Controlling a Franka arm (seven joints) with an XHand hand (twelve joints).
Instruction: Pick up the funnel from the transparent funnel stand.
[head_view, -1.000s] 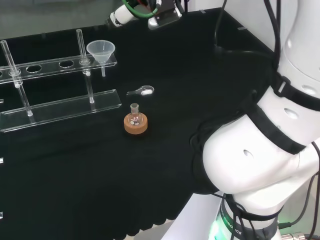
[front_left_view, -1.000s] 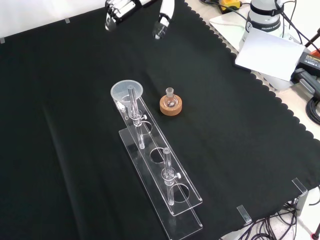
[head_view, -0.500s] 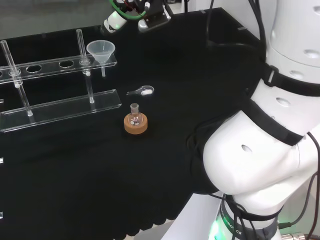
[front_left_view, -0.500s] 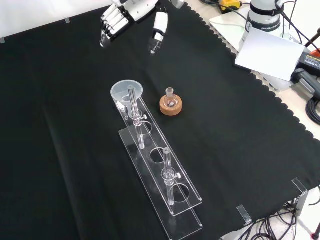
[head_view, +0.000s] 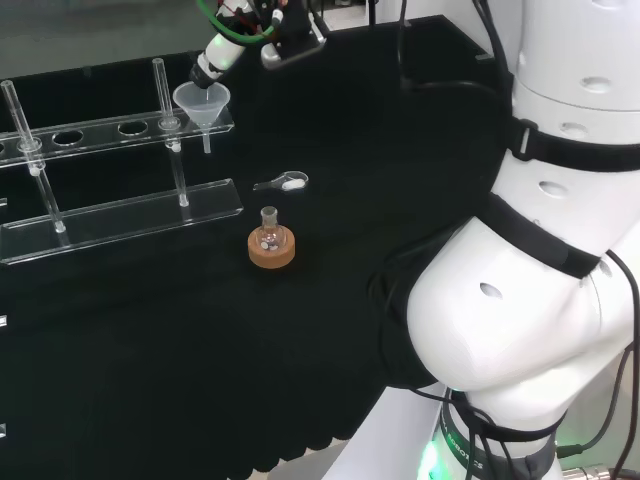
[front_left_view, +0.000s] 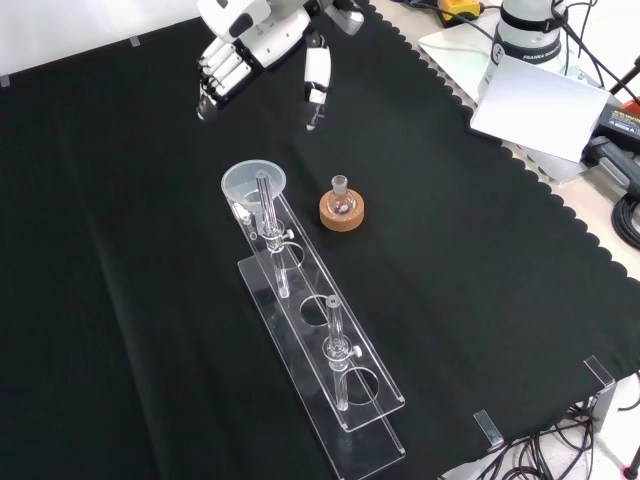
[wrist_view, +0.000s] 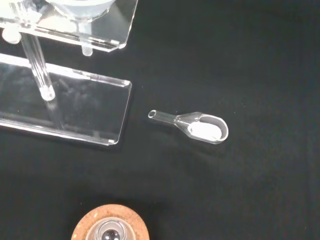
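A clear funnel (head_view: 202, 100) sits in the end hole of the transparent stand (head_view: 120, 215), its spout hanging below the upper shelf. In the front view the funnel (front_left_view: 253, 185) is at the far end of the stand (front_left_view: 345, 395). My hand (front_left_view: 258, 35) hovers beyond and above it, open, with fingers (front_left_view: 213, 82) and thumb spread apart and nothing between them. In the head view a fingertip overlaps the funnel's rim. The wrist view catches the funnel's underside (wrist_view: 82, 5) over the stand's shelf (wrist_view: 117, 35).
A small round flask on a cork ring (front_left_view: 341, 207) stands beside the stand's funnel end. A clear scoop with white powder (head_view: 283, 183) lies on the cloth beyond the flask in the head view, also the scoop (wrist_view: 197, 125) in the wrist view. Two glass rods rise from the stand.
The hand has come down and moved toward the funnel, leftward in the head view. The funnel, stand, flask and scoop have stayed put.
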